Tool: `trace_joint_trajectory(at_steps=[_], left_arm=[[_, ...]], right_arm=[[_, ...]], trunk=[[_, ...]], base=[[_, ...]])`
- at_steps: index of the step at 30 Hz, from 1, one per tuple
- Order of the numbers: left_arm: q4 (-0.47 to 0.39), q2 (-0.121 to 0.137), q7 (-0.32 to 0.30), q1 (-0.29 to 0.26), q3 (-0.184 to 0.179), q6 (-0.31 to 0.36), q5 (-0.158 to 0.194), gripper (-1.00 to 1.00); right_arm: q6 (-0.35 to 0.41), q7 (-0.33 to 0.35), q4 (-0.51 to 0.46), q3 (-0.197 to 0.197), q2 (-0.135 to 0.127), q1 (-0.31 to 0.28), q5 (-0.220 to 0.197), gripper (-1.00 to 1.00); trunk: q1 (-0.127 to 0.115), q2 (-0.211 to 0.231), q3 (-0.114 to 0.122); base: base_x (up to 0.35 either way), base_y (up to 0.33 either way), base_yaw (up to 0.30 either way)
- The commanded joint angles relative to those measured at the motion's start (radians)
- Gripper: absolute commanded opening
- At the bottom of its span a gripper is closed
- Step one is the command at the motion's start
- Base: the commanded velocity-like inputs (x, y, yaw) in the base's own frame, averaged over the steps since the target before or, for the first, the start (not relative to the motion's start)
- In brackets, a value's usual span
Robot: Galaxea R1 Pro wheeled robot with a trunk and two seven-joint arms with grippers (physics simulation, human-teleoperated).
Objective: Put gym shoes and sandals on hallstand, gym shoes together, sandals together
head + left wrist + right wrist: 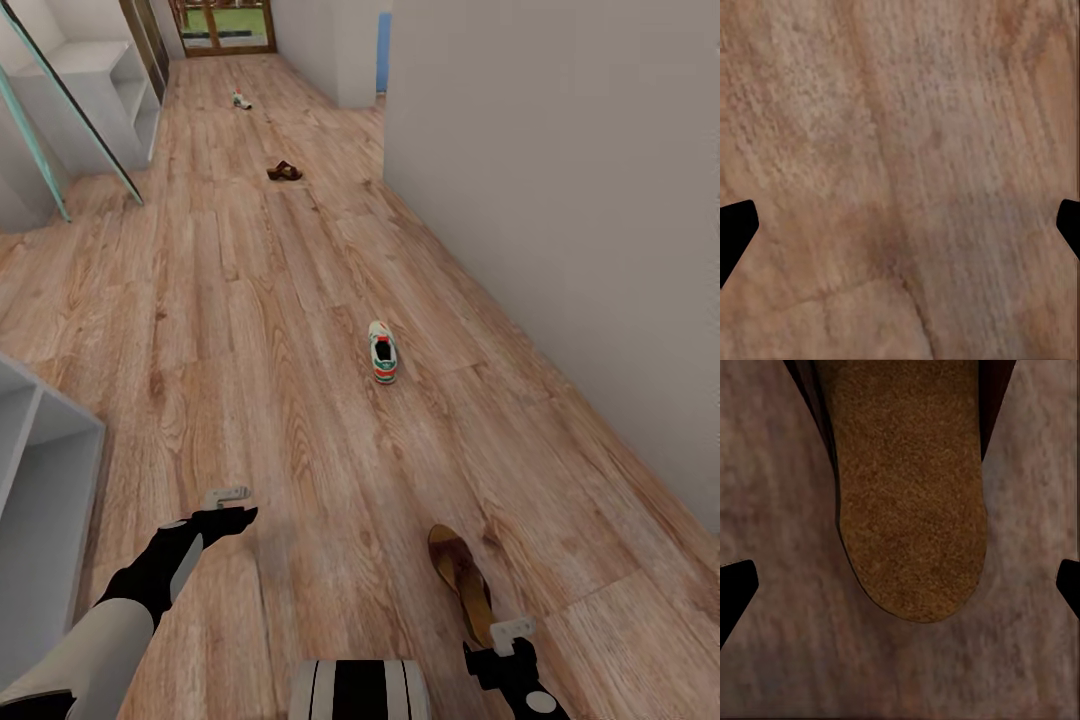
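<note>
The right gripper (512,640) hangs over the near sandal (461,581) on the corridor floor (300,330), jaws spread wide and empty. The left gripper (228,505) is also spread, empty. 1 sneaker (382,351) lies farther ahead. Risk, I think: the flat sandal slips out if the jaws close too high.

Head view looks from high up, forward and down along the corridor floor (300,330), both arms at its lower edge. Left wrist view faces straight down, close to bare planks (900,150). Right wrist view also faces down, very close over the near sandal (911,502), fingertips (735,592) at the frame edges. Head and right wrist views share that sandal (462,580) and the floor around it.
</note>
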Motion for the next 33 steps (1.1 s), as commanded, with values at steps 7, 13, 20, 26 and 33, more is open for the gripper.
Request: trace_joint_trajectory(at_steps=[7, 13, 20, 26, 33], left_arm=[[-0.002, 0.000, -0.006, 0.000, 0.006, 0.007, -0.001, 1.00], [-0.002, 0.001, -0.008, 0.000, 0.007, 0.006, -0.001, 1.00], [-0.002, 0.001, -0.009, 0.000, 0.007, 0.006, 0.000, 1.00], [-0.002, 0.001, -0.010, 0.000, 0.007, 0.005, 0.000, 1.00], [-0.003, 0.001, -0.010, 0.000, 0.006, 0.005, 0.000, 1.00]], right_arm=[[-0.002, -0.005, 0.001, 0.003, 0.000, -0.001, 0.007, 1.00], [-0.002, -0.005, 0.000, 0.003, 0.000, -0.001, 0.007, 1.00], [-0.002, -0.005, 0.000, 0.003, 0.000, -0.001, 0.007, 1.00], [-0.002, -0.005, -0.001, 0.003, 0.000, -0.001, 0.007, 1.00], [-0.002, -0.005, -0.001, 0.003, 0.000, -0.001, 0.007, 1.00]], trunk=[[0.000, 0.000, -0.001], [0.002, -0.001, -0.021], [0.005, -0.003, -0.052], [0.005, -0.003, -0.055], [0.005, -0.003, -0.056]], base=[[0.000, 0.000, -0.048], [0.000, 0.000, -0.004], [0.000, 0.000, 0.000], [0.000, 0.000, 0.000], [0.000, 0.000, 0.000]])
